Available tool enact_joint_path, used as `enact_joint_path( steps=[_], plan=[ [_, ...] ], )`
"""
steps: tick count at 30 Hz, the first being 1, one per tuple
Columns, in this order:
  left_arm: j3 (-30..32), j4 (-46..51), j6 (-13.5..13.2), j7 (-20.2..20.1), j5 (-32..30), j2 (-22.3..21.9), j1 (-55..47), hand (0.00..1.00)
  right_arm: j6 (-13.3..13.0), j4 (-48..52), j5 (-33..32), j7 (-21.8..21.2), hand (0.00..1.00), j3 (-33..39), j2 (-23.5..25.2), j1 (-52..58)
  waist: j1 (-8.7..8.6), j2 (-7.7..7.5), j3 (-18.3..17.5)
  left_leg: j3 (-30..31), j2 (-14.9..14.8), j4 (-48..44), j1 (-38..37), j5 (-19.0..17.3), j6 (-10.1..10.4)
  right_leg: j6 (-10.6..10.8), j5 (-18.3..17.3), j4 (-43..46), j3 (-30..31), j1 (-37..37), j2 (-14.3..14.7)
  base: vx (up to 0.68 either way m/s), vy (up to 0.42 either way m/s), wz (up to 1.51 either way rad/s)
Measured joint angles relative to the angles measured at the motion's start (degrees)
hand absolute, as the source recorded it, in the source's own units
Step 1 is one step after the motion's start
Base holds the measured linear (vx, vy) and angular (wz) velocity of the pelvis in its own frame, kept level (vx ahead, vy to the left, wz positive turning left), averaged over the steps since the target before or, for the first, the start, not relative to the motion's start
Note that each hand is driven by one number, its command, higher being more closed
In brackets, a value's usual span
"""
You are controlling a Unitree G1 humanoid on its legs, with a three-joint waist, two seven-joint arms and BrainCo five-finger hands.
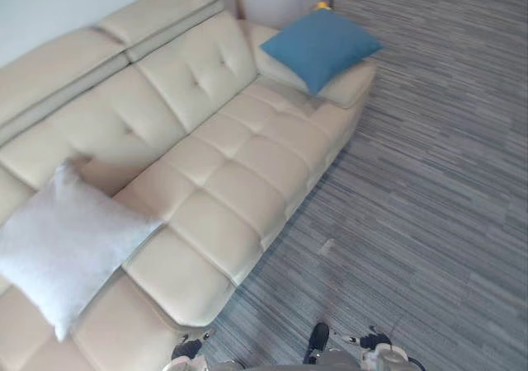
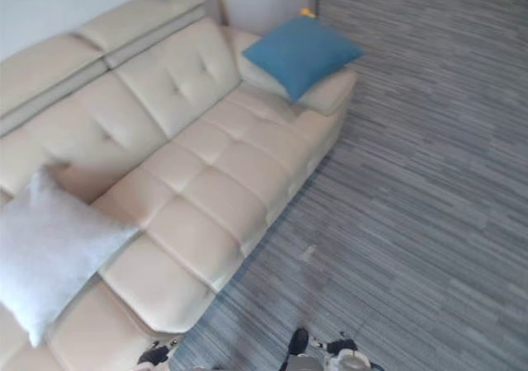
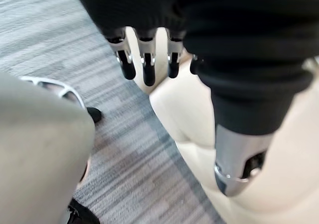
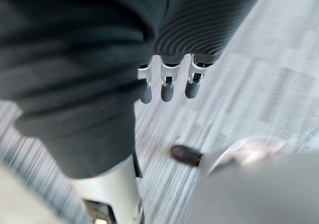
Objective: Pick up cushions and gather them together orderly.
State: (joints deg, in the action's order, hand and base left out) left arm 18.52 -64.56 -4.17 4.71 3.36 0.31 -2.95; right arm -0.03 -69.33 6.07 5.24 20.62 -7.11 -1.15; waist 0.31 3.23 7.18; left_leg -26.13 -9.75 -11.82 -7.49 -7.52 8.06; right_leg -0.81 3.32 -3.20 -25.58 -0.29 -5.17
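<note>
Cream sofa (image 1: 239, 165) holds the blue cushion (image 1: 320, 45) on its far armrest and the white cushion (image 1: 66, 243) at its near end, well apart, so gathering looks unbegun: left hand (image 3: 144, 67) and right hand (image 4: 168, 87) hang slack, empty.

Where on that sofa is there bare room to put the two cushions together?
The middle seats of the sofa lie bare, between the white cushion at the left end and the blue cushion on the far armrest. Both ends are taken; the carpet in front is open.
</note>
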Motion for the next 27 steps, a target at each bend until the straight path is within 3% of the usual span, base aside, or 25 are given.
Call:
enact_joint_path(
  steps=[1, 2, 3, 4, 5, 6, 8, 11, 12, 13, 15, 17, 18, 20, 21, 23, 26, 27],
  plan=[
    [0.1, 0.1, -0.1, 0.0, 0.0, 0.1, 0.1, 0.00, 0.0, 0.0, 0.0, 0.1, 0.00, 0.0, -0.1, 0.4, 0.01, -0.22, 0.1, 0.1, -1.4, -4.8, 1.3, -0.6, 0.3, 0.1, -0.8, 0.4, 0.4, 0.6, 0.2, 0.10, -0.104, -0.31],
    [0.3, 1.0, -0.2, 0.0, 0.0, 0.3, 0.0, 0.00, 0.0, -0.1, -0.1, 0.4, 0.00, -0.1, -0.1, 1.6, 0.11, -0.71, 0.6, 0.6, -4.5, -16.0, 4.2, -0.6, -0.1, -0.1, -2.2, 1.1, 1.6, 1.9, 0.7, 0.07, -0.096, -0.42],
    [0.6, 1.7, -0.2, 0.0, 0.1, 0.2, -0.2, 0.00, 0.0, 0.0, -0.2, 0.7, 0.00, -0.8, -0.1, 2.3, 0.55, -0.62, 0.9, 1.4, -7.7, -25.1, 7.7, 0.5, -1.7, -0.5, -3.0, 1.3, 2.8, 2.5, 1.8, 0.08, -0.079, -0.65],
    [0.8, 2.0, -0.2, -0.1, 0.1, 0.0, -0.2, 0.00, 0.1, -0.1, -0.5, 1.0, 0.00, -1.4, -0.3, 2.4, 1.12, -0.05, 0.8, 3.3, -9.2, -31.3, 10.4, -0.4, -3.0, -0.9, -3.6, 1.5, 4.9, 3.3, 2.7, 0.11, 0.015, -0.93],
    [0.8, 2.1, -0.3, -0.2, 0.1, -0.1, 0.2, 0.00, 0.2, -0.1, -0.5, 1.5, 0.00, -1.7, -0.7, 1.5, 1.75, 0.46, 1.2, 5.3, -7.7, -34.5, 12.9, -4.0, -3.1, -1.2, -3.9, 1.6, 8.0, 3.4, 3.1, 0.16, 0.066, -1.18],
    [0.8, 2.4, -0.3, -0.3, 0.2, -0.2, 0.5, 0.00, 0.2, -0.3, -0.5, 1.7, 0.00, -1.7, -0.7, 0.6, 2.02, 0.58, 1.6, 6.5, -5.5, -34.0, 15.4, -6.9, -3.4, -1.3, -3.9, 1.5, 10.7, 3.4, 3.1, 0.17, 0.080, -1.14],
    [0.8, 3.6, -0.2, -0.4, 0.2, -0.5, 0.5, 0.00, 0.3, -0.4, -0.5, 1.7, 0.00, -1.7, -0.8, 0.5, 3.13, 0.58, 1.7, 7.0, -2.1, -27.7, 17.9, -8.2, -3.7, -0.9, -4.2, 1.6, 14.3, 3.5, 2.7, 0.14, 0.089, -1.12],
    [1.0, 4.8, 0.0, -0.4, 0.2, -0.7, 0.4, 0.00, 0.4, 0.7, -0.5, 1.7, 0.00, -1.3, -0.8, 0.6, 3.45, 1.08, 2.0, 13.6, 2.6, -13.8, 20.0, -7.7, -3.1, 0.1, -4.8, 1.2, 18.9, 3.5, 2.4, 0.11, 0.142, -1.06],
    [1.9, 5.0, 0.3, -0.5, 0.1, -0.8, 0.2, 0.00, 0.3, 0.9, -0.6, 1.7, 0.00, -1.3, -0.9, 0.8, 3.85, 1.72, 2.2, 18.0, 3.5, -8.6, 20.3, -4.9, -1.9, 0.5, -4.8, 0.1, 21.9, 3.5, 3.2, 0.23, 0.250, -1.62],
    [2.5, 4.9, 0.9, -0.4, 0.2, -0.9, -0.2, 0.00, 0.4, 1.0, -0.6, 1.7, 0.00, -1.4, -1.0, 0.0, 5.04, 2.46, 1.7, 18.8, 4.5, -8.5, 20.4, -4.2, -3.2, 1.7, -4.2, -0.3, 25.0, 3.6, 3.8, 0.27, 0.262, -1.60],
    [3.1, 4.8, 1.2, -0.5, 0.1, 0.3, -0.1, 0.00, 0.6, 0.8, -1.1, 1.7, 0.00, -1.3, -0.2, 0.0, 5.46, 0.77, 2.1, 16.4, 5.1, -9.6, 19.8, -5.4, -5.2, 4.2, -5.3, 2.0, 27.2, 2.7, 2.7, 0.32, 0.222, -1.04],
    [3.6, 4.4, 1.8, -0.4, 0.1, 0.2, -0.3, 0.00, 0.8, 0.9, -1.2, 1.5, 0.00, -1.1, -0.1, -0.3, 6.21, 0.27, 1.9, 13.6, 5.2, -9.1, 17.6, -6.8, -7.1, 5.8, -8.4, 9.6, 27.5, -0.2, 2.1, 0.34, 0.202, -0.85],
    [3.7, 4.1, 2.2, -0.4, 0.1, 0.1, -1.3, 0.00, 0.7, 0.9, -1.2, 1.3, 0.00, -1.4, -0.1, -1.3, 6.69, 0.63, 2.1, 10.3, 5.0, -7.9, 14.2, -7.8, -7.3, 7.8, -12.0, 21.3, 27.4, -4.4, 1.8, 0.29, 0.159, -0.92],
    [4.1, 3.2, 2.2, -0.3, 0.1, -0.1, -2.3, 0.00, 0.3, 0.9, -1.2, 0.9, 0.00, -1.9, 0.0, -2.6, 6.17, 1.22, 2.3, 7.5, 4.9, -7.1, 10.0, -8.3, -8.2, 12.1, -12.9, 34.6, 25.7, -9.3, 0.6, 0.27, 0.107, -0.69],
    [4.0, 2.6, 2.3, -0.3, 0.1, 0.0, -2.3, 0.00, 0.1, 1.0, -1.3, 0.6, 0.00, -2.8, 0.1, -3.5, 5.86, 1.59, 2.5, 7.1, 4.9, -6.5, 7.9, -8.6, -8.5, 12.3, -12.4, 40.1, 23.1, -11.1, -0.6, 0.34, 0.051, -0.28],
    [1.9, 2.0, 2.2, -0.1, 0.1, 0.5, -1.7, 0.00, 0.0, 0.8, -1.0, -0.4, 0.00, -5.7, 0.3, -5.5, 5.68, 2.47, 3.0, 6.5, 5.0, -1.6, 0.5, -8.7, -8.4, 5.8, -16.1, 47.6, 11.6, -13.8, -4.8, 0.43, 0.021, -0.22],
    [0.1, 2.0, 2.1, 0.1, 0.0, 0.7, -0.7, 0.00, 0.0, 1.2, -1.1, -0.8, 0.00, -8.2, 0.5, -6.7, 4.65, 2.46, 3.5, 6.6, 3.9, 2.8, -4.5, -8.6, -8.4, 3.3, -16.6, 38.4, 6.4, -16.5, -4.2, 0.43, -0.091, 0.03],
    [-0.5, 2.0, 2.1, 0.0, -0.2, 0.8, -0.3, 0.00, 0.2, 1.6, -1.1, -0.8, 0.00, -8.2, 0.5, -7.0, 4.13, 2.05, 4.3, 7.0, 3.5, 3.8, -6.2, -8.6, -8.4, 2.9, -14.0, 32.4, 6.3, -18.0, -3.8, 0.42, -0.178, 0.21]
  ],
)
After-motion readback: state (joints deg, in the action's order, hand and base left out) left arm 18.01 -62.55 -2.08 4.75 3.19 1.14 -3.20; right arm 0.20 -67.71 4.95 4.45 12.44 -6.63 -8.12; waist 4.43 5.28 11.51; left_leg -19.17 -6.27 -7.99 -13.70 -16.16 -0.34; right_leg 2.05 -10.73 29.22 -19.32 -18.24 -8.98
